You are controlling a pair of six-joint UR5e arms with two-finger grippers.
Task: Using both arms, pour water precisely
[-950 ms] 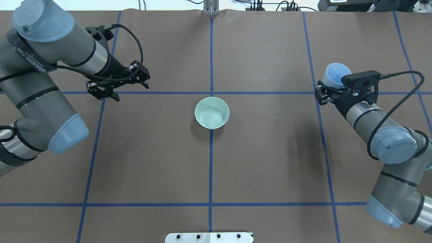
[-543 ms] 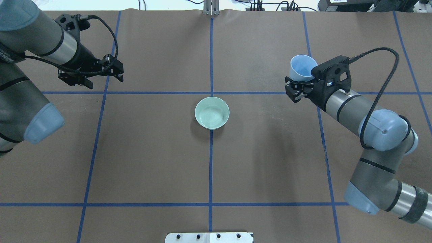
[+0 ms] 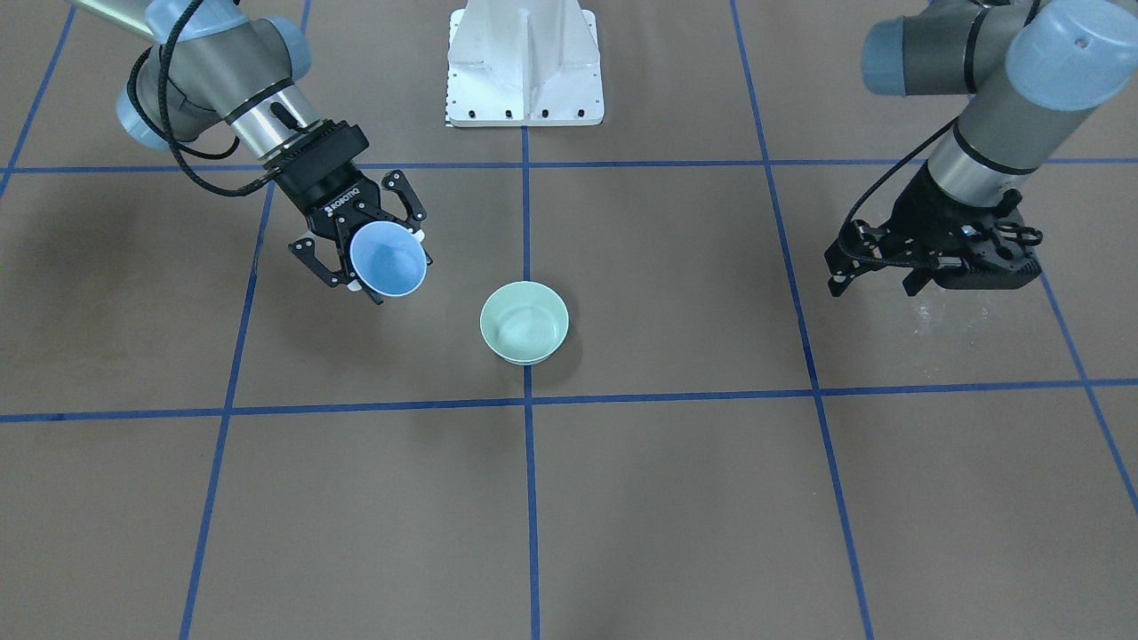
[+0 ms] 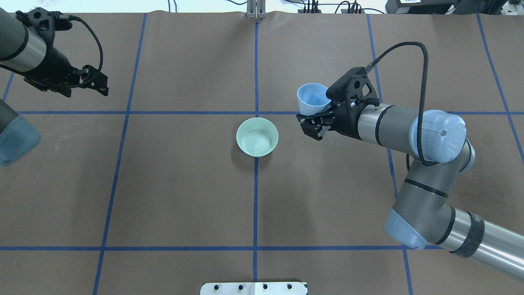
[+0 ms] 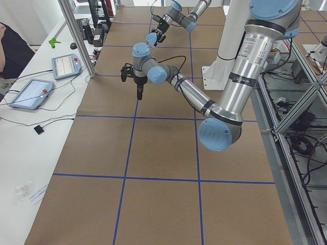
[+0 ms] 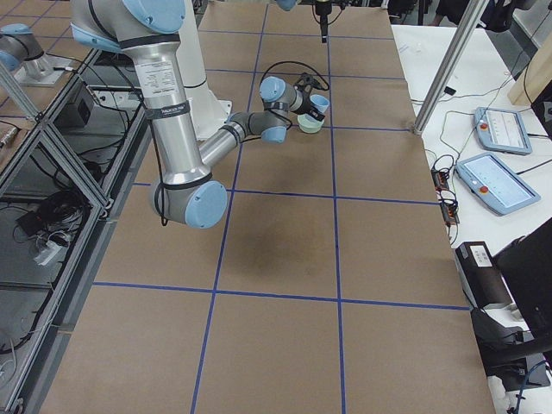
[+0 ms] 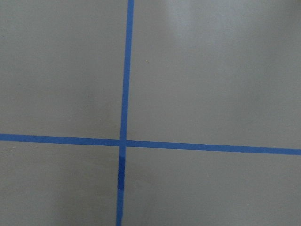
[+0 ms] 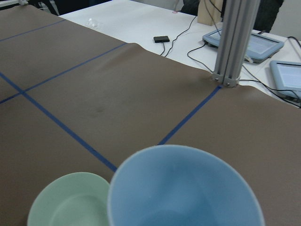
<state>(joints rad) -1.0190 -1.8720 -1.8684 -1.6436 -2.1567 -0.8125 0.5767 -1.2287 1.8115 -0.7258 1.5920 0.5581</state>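
I logged the right claw (image 4: 313, 118) closed on the blue cup (image 4: 312, 97); water unseen, presumably inside; green bowl (image 4: 257, 137) just ahead of its tips, lower; left claw (image 4: 86, 91) wide, empty. Risk noted: tipping short of the bowl's rim would spill on the table (image 4: 184, 184). Against a second earlier: right claw had come nearer the bowl; left had withdrawn.

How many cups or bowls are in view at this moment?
2: a blue cup gripped by the right end effector above the table, and a green bowl standing on its centre line. No others show.
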